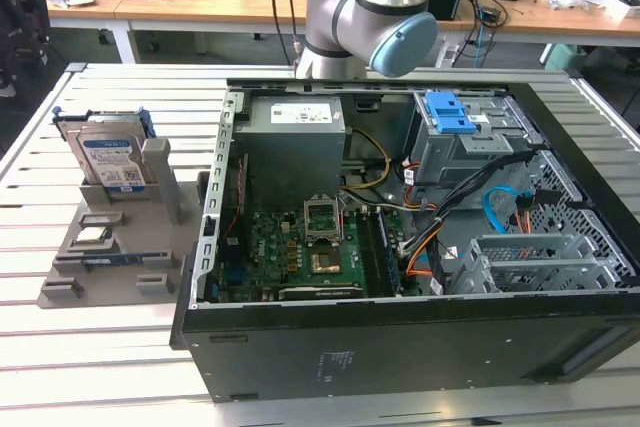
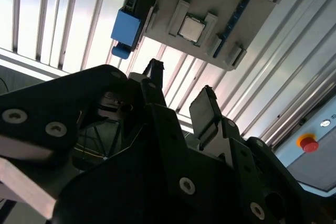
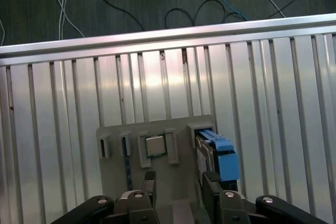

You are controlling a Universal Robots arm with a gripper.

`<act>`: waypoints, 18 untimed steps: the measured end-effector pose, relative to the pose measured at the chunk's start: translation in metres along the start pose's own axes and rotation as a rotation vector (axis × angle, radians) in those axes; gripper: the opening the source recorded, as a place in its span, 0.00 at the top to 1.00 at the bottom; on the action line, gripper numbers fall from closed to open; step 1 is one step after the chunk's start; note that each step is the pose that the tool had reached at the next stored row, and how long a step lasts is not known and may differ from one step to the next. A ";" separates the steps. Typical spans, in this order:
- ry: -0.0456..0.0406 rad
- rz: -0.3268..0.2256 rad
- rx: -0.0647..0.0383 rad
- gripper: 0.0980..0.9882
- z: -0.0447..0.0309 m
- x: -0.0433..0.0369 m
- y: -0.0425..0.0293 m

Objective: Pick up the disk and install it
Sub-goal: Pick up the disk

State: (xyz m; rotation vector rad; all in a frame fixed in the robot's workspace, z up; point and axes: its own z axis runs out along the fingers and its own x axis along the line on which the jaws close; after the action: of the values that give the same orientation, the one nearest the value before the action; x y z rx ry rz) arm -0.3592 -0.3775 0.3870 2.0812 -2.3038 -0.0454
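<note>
A ribbed aluminium table (image 1: 120, 347) carries an open black computer case (image 1: 400, 357). At the exterior view's left of the case, a grey plastic holder (image 1: 110, 247) keeps the silver, blue-railed disk (image 1: 108, 159) standing upright. The black gripper (image 3: 180, 182) hangs over the holder with its fingers spread, empty.

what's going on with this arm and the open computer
A robot arm is at work on picking up the disk and installing it in the open computer case. The disk stands upright in a grey holder on the slatted table, at the exterior view's left of the case. In the first wrist view the gripper is open and empty, facing the holder and not touching the disk.
</note>
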 end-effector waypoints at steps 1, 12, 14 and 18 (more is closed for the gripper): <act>0.0000 0.000 0.000 0.57 -0.0001 -0.0010 -0.0012; -0.0001 0.000 0.000 0.57 -0.0007 -0.0093 -0.0199; 0.0001 0.000 0.000 0.57 -0.0006 -0.0101 -0.0228; 0.0000 0.000 0.000 0.57 0.0027 -0.0107 -0.0275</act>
State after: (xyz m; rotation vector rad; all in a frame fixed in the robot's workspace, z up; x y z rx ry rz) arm -0.3309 -0.3696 0.3829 2.0808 -2.3039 -0.0458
